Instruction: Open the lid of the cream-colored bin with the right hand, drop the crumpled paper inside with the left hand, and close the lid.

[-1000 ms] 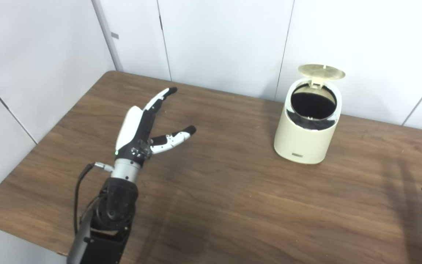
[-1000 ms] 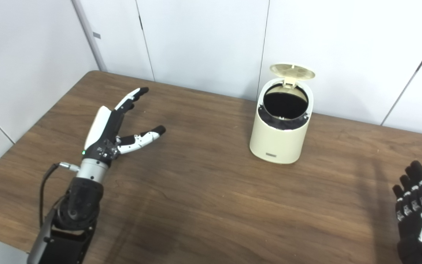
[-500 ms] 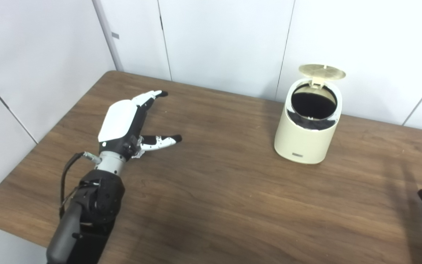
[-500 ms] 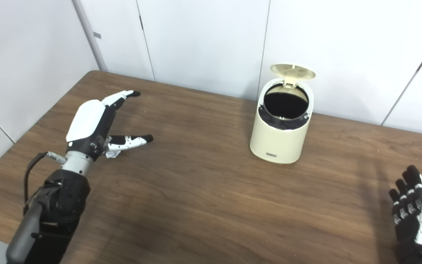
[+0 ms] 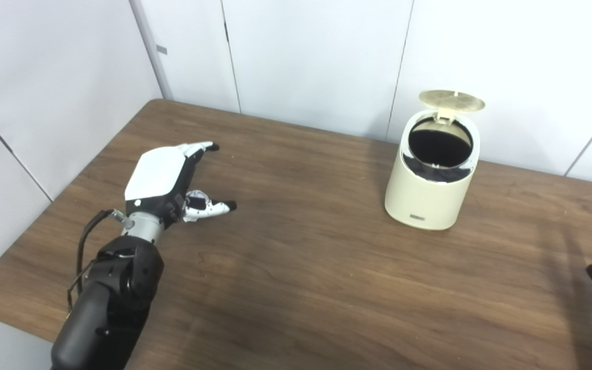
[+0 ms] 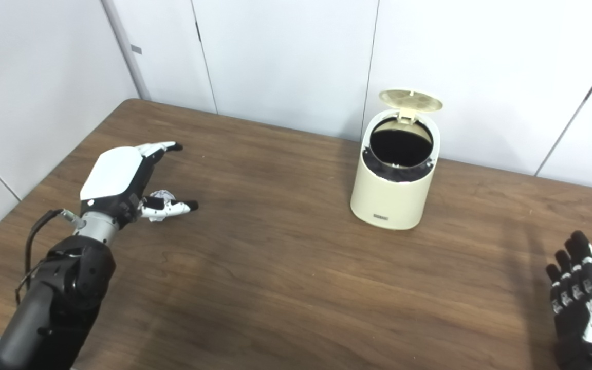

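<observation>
Lid-opening looks done; I judge the paper pick-up is the step in hand. My right hand [image 6: 586,300] idles near me, well right of the bin, fingers apart, empty. Left hand [image 6: 121,182] hovers spread over the crumpled paper [image 6: 161,197], a small white wad on the counter [image 6: 296,288], well left of the cream-colored bin [image 6: 396,169]. Next: close fingers on it. Farthest, the lid [image 6: 410,99] stands raised.

My left hand [image 5: 160,177] has a white back plate, black-tipped white fingers and a silver wrist collar. Its forearm is black with a looping black cable [image 5: 84,245]. My right hand [image 6: 584,300] is black with white segments.
</observation>
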